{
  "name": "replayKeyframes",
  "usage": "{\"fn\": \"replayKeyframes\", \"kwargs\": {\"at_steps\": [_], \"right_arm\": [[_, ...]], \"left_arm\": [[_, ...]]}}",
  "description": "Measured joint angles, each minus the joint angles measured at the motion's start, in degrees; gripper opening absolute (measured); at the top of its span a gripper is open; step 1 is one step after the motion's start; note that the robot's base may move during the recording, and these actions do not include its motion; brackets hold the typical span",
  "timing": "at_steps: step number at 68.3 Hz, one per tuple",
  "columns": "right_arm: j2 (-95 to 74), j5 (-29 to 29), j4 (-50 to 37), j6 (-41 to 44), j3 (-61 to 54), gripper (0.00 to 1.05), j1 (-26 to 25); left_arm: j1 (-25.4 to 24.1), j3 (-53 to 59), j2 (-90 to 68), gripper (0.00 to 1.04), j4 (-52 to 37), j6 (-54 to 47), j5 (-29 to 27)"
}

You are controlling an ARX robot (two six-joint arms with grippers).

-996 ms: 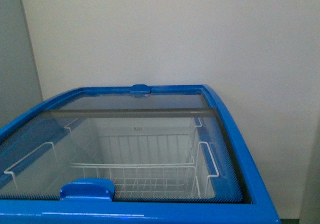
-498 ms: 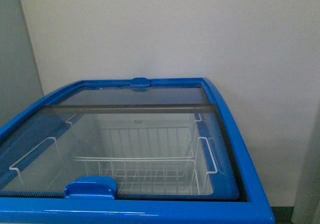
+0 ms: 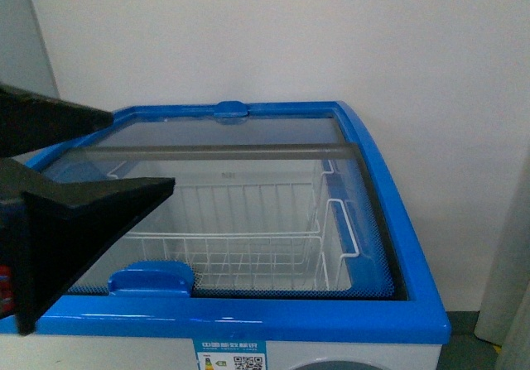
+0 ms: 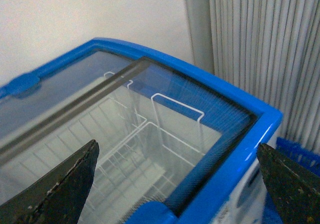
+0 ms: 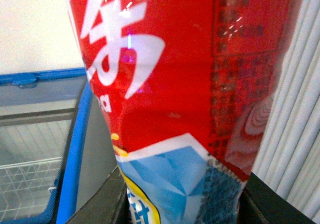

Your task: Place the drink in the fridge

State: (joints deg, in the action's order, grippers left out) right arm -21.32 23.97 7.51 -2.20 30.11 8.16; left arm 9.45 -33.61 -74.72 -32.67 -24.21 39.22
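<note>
**Status.** The fridge (image 3: 248, 316) stands closed. The front glass lid (image 3: 248, 221) sits against the near rim, with its blue handle (image 3: 151, 277) at the left of that rim. The wire basket (image 3: 248, 254) shows through the glass. The left hand (image 3: 142, 152) hovers over the fridge's left front corner, fingers spread wide with nothing between them. The right hand (image 5: 185, 206) holds the drink (image 5: 170, 83). The drink's red label fills the right wrist view, with the fridge rim off to one side. The drink is outside the fridge and does not show in the front view.

**Step in hand (judged).** Open the lid with the left hand before the drink goes in.

**Hazards.**
- Drink lowered onto closed glass. Cause: lid not slid back first.
- Fingers skid off the low, rounded handle. Cause: poor alignment of the spread hand.
- Left hand strikes the rim or glass. Cause: descent too steep.
- Drink placed blind. Cause: the label blocks most of the right wrist view.
</note>
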Motion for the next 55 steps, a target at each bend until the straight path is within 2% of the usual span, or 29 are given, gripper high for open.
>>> {"fn": "replayKeyframes", "kwargs": {"at_steps": [11, 26, 43, 55], "right_arm": [[0.0, 0.0, 0.0, 0.0, 0.0, 0.39, 0.0], [0.0, 0.0, 0.0, 0.0, 0.0, 0.39, 0.0], [0.0, 0.0, 0.0, 0.0, 0.0, 0.39, 0.0], [0.0, 0.0, 0.0, 0.0, 0.0, 0.39, 0.0]], "left_arm": [[2.2, -8.0, -9.9, 0.97, 4.3, -22.3, 1.7], [2.8, -12.9, -16.5, 0.97, 14.0, -39.7, 2.5], [1.2, -18.8, -21.7, 0.97, 21.0, -52.8, 2.4], [-0.7, -23.3, -25.3, 0.97, 28.4, -57.9, 0.8]]}}
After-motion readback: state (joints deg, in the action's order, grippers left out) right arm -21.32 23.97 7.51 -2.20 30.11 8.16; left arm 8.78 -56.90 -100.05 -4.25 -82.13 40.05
